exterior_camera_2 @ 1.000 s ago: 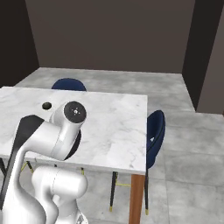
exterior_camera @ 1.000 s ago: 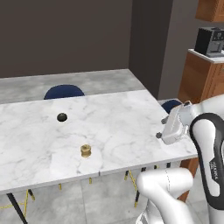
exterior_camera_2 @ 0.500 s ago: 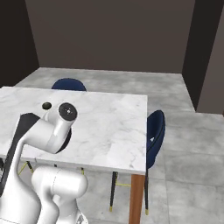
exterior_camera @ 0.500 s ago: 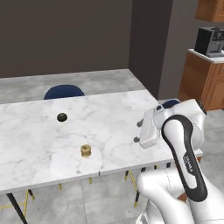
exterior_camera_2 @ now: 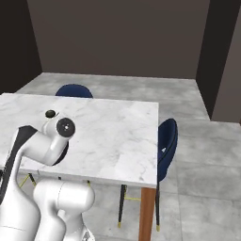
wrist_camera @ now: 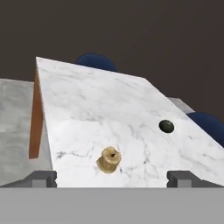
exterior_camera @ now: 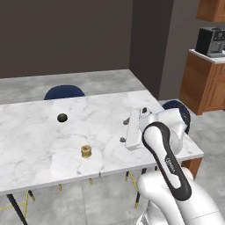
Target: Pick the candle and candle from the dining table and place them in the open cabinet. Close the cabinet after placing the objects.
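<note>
Jaws wide open, empty, over counter (exterior_camera: 39, 145). Golden spool candle (exterior_camera: 86, 151) near front edge, unpicked. Placing, cabinet closing pending.

Candle (exterior_camera: 86, 151) on table (exterior_camera: 35, 136) (lump (exterior_camera: 62, 117) behind).

Your arm has swung left across the counter (exterior_camera: 39, 145): gripper (exterior_camera: 124, 131) now sits in from the right edge, jaws wide, nearer the golden candle (exterior_camera: 86, 151). Elbow joint shifted left in right base view.

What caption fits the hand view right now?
Open gripper faces the golden spool candle on the marble dining table, black lump beyond.
</note>
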Robot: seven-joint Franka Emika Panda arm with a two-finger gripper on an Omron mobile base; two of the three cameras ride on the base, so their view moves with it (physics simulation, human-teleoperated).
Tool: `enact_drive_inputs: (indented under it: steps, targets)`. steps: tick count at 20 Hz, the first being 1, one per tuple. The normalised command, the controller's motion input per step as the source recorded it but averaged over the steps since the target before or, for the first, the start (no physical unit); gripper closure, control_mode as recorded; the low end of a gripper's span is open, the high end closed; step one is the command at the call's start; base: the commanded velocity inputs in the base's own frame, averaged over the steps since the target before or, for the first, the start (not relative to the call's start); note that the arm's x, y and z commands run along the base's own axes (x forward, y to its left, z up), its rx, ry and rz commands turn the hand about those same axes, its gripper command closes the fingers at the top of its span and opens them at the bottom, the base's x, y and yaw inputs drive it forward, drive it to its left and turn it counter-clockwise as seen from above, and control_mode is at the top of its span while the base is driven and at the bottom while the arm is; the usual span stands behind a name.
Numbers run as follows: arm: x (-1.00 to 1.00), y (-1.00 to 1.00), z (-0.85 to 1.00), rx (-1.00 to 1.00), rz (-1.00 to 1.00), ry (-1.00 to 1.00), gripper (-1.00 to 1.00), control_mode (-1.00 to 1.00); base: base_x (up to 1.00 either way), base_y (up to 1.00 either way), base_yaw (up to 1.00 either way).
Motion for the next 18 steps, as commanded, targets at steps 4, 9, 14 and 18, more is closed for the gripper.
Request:
enact_drive_inputs:
  steps: [4,9,14,18]
  targets:
    - [0.24,0.21,-0.31,0.00,0.00,-0.06,-1.00,-1.00,0.00,0.00,0.00]
    - [0.14,0.17,-0.16,0.00,0.01,0.01,-1.00,-1.00,0.00,0.00,0.00]
    - [0.04,0.05,-0.01,0.00,0.00,0.34,-1.00,-1.00,0.00,0.00,0.00]
    - [0.02,0.00,0.00,0.00,0.00,0.52,-1.00,-1.00,0.00,0.00,0.00]
